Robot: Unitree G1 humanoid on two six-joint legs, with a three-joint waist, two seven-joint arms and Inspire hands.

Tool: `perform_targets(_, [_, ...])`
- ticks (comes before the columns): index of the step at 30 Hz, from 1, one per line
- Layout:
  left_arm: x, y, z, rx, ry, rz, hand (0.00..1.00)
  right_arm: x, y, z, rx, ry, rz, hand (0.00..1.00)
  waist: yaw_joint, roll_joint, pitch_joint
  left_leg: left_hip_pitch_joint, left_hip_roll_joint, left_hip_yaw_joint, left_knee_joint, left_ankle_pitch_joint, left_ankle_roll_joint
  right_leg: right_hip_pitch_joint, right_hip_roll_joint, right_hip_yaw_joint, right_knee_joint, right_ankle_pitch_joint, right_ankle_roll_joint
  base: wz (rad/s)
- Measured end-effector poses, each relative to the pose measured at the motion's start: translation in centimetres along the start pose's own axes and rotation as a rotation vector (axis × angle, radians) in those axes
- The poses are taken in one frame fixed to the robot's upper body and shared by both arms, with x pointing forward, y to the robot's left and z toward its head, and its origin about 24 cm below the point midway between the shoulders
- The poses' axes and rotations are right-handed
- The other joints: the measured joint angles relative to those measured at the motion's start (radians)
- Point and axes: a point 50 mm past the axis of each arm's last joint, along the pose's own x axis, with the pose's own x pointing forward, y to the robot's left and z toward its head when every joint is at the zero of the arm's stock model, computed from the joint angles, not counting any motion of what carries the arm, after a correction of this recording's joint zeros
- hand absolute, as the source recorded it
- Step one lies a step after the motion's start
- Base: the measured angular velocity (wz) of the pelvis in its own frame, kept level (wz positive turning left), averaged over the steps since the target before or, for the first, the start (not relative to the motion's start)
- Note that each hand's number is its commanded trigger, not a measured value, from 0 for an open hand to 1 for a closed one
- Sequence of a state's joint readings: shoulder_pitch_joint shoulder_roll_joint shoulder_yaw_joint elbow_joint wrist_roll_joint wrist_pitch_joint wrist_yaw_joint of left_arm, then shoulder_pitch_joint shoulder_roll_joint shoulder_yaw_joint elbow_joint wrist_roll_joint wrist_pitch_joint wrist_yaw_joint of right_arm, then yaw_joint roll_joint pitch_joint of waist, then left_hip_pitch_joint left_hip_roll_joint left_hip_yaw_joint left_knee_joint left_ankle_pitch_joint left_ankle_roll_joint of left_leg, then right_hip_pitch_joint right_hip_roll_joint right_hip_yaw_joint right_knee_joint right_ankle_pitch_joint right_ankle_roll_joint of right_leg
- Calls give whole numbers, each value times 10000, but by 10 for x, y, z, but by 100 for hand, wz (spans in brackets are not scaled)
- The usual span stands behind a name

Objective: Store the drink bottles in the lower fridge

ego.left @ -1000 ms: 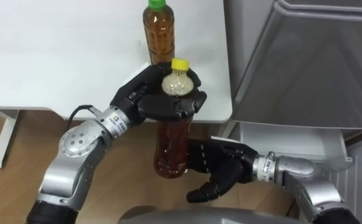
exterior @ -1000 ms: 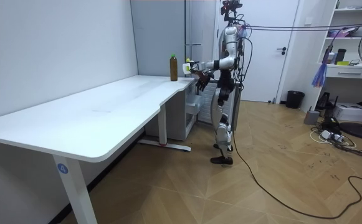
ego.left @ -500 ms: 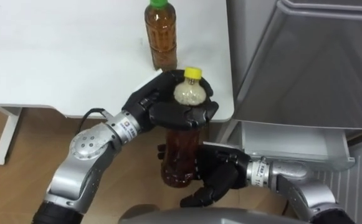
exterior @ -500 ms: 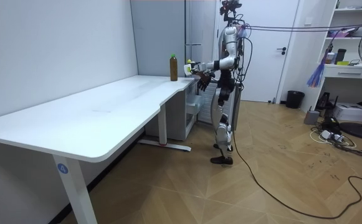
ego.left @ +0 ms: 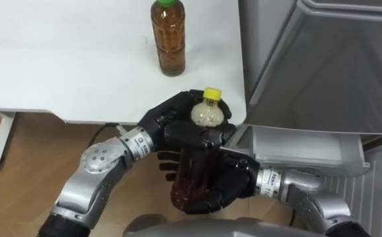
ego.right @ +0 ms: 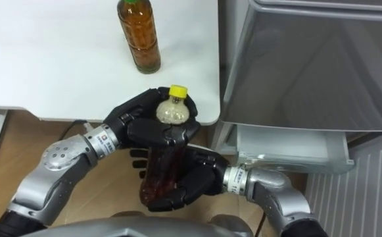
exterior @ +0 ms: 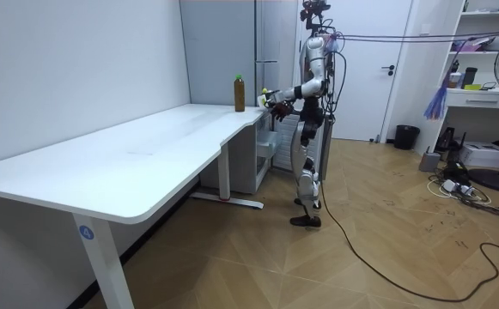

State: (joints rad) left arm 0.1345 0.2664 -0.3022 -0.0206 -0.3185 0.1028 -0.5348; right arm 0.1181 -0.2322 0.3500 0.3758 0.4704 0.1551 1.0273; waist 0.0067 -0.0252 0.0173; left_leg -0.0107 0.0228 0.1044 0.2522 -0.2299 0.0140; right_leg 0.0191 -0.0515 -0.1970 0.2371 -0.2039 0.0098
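Yellow-cap bottle [ego.left: 189, 174] upright, just off table [ego.left: 59, 66] edge, left hand [ego.left: 177, 125] fingers curled round its shoulder, right hand [ego.left: 237, 183] open at lower body, green-cap bottle [ego.left: 167, 39] on table, fridge [ego.left: 322, 66] at right w/ lower drawer [ego.left: 302, 148] open.

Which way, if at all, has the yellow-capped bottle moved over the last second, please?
Yes. The yellow-capped bottle has shifted right and down, away from the green-capped bottle, toward the fridge.

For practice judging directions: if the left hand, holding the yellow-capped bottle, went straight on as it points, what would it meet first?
Probably the grey fridge front beyond the table corner, though depth is unclear.
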Motion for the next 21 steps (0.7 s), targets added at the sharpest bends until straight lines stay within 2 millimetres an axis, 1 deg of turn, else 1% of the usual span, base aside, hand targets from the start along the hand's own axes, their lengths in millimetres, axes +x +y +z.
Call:
perform_targets(3, [0,0,-1,-22,20,6,100,0,0,0,15,3,15,0,-9,9,1,-1,-1,0,-3,0,0,-2,6,7,0,0,0,0])
perform_targets(7, [0,1,-2,-58,75,29,100,0,0,0,84,-10,13,0,-7,64,-22,17,-7,2,-11,0,0,6,-3,11,1,0,0,0])
perform_targets(11, [-1,2,-5,-80,216,74,100,-2,-1,-1,157,73,-28,0,3,174,-42,32,-10,2,-10,2,1,8,-5,25,3,0,0,0])
perform_targets(12, [-1,2,-6,-64,255,84,100,-2,-1,-1,174,79,-41,0,6,207,-63,35,-10,3,-8,2,1,8,-3,30,5,0,0,0])
perform_targets(14, [-2,3,-6,-48,295,97,100,-2,-1,0,179,50,-62,0,4,244,-76,45,-10,4,-6,2,1,13,3,46,6,0,0,0])
perform_targets(21, [-4,5,-7,63,410,125,100,-4,-2,0,199,-9,-110,0,2,250,-65,55,-20,10,15,3,3,21,0,47,15,0,0,0])
